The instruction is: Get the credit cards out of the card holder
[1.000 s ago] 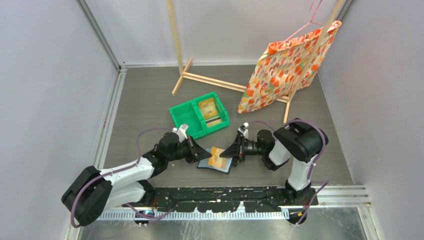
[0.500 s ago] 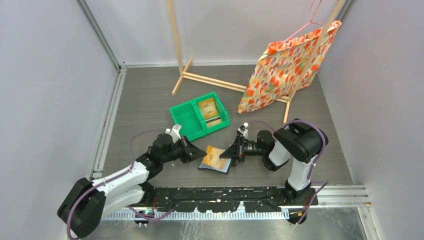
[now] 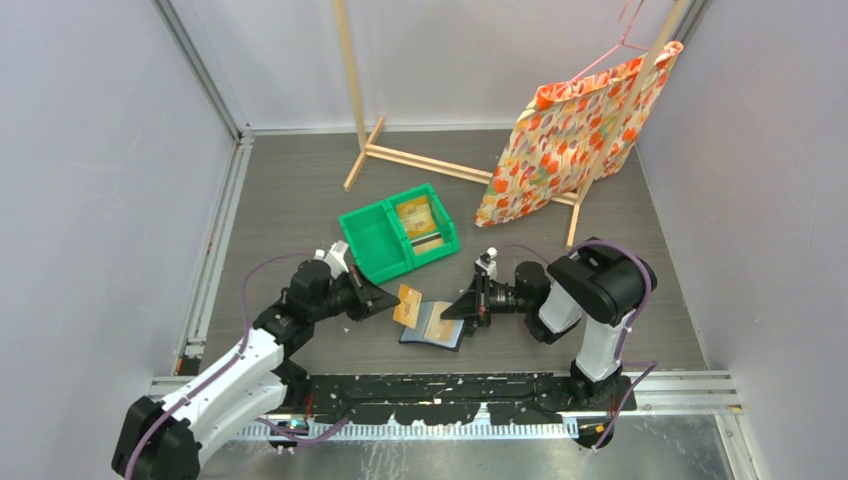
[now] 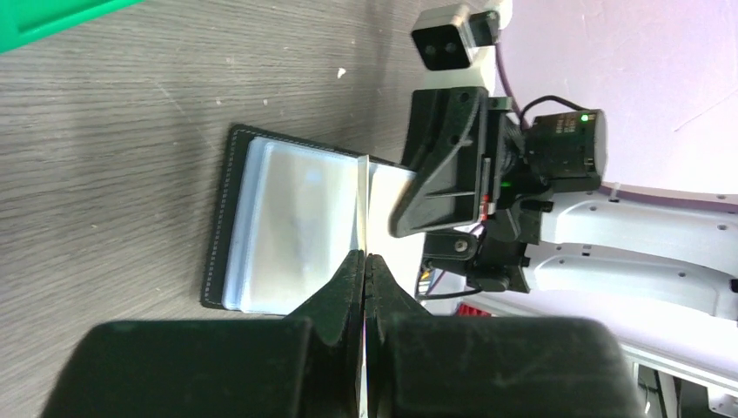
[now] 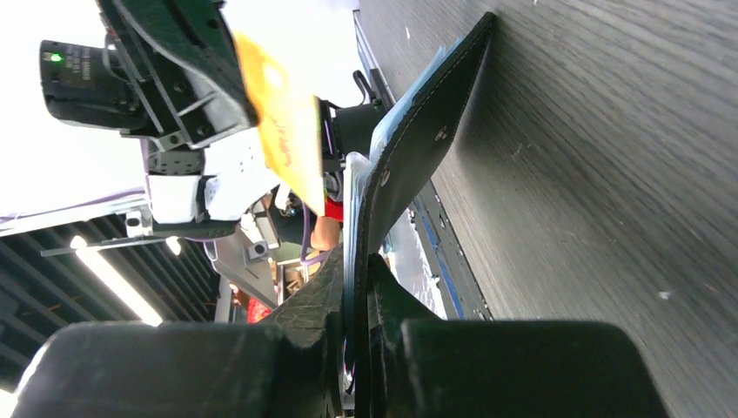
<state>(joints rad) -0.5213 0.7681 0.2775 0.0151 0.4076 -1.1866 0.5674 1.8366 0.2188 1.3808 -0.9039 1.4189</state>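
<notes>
Orange and thin, a credit card [image 3: 406, 306] stands on edge, pinched between the closed jaws of the left gripper [image 3: 386, 303]. It hangs at the left edge of the card holder [image 3: 436, 326], out of its pockets. The dark holder lies opened on the table [image 3: 280, 200], its right flap tilted up and clamped between the narrowed jaws of the right gripper [image 3: 464, 310].

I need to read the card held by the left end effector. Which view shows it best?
Right wrist: the credit card shows its orange face large, though glare washes out part. Top external shows it small and tilted by the card holder. Left wrist sees only its thin edge in the left end effector.
</notes>
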